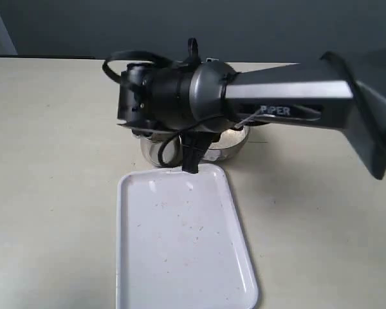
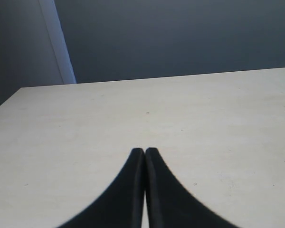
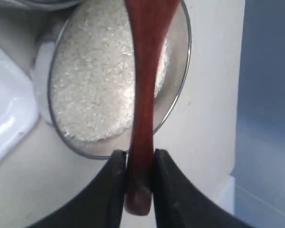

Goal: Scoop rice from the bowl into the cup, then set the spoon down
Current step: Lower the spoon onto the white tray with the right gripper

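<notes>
In the right wrist view my right gripper (image 3: 138, 154) is shut on the slim handle of the reddish-brown wooden spoon (image 3: 143, 95). The spoon reaches out above the steel bowl (image 3: 178, 102), which is filled with white rice (image 3: 92, 80); its head runs out of the picture. A steel rim beyond the bowl looks like the cup (image 3: 42, 4). In the exterior view the right arm covers most of the bowl (image 1: 235, 145) and the cup (image 1: 153, 149). My left gripper (image 2: 144, 151) is shut on nothing above bare table.
A white rectangular tray (image 1: 180, 251) lies in front of the bowl and cup, with a few stray grains on it; its corner (image 3: 4, 118) shows beside the bowl. The cream tabletop (image 1: 51, 161) spreads around. The right arm (image 1: 289, 96) spans the scene from the right.
</notes>
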Action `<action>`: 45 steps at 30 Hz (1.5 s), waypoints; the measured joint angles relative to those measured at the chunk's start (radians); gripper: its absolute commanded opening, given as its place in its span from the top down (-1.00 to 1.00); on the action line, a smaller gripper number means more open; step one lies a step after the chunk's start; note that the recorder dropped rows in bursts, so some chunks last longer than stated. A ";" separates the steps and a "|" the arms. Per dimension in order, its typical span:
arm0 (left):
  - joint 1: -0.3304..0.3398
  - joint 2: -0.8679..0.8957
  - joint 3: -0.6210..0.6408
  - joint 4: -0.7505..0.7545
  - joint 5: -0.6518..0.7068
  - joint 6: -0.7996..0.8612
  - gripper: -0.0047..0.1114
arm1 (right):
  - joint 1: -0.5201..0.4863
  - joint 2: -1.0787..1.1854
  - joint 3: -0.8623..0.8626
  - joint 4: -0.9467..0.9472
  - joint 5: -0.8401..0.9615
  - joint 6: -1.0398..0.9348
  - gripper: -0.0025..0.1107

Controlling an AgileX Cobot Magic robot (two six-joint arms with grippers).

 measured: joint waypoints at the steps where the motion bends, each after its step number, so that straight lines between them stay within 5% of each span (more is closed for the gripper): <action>1: 0.000 0.000 0.000 0.000 0.000 0.000 0.91 | 0.000 -0.019 0.000 0.029 0.000 0.021 0.97; 19: -0.012 0.000 0.000 0.000 -0.001 0.000 0.91 | -0.063 -0.130 0.000 0.866 0.004 -0.018 0.97; 45: -0.014 0.000 0.000 0.000 -0.001 0.000 0.91 | -0.063 -0.078 0.174 0.987 0.009 -0.027 0.97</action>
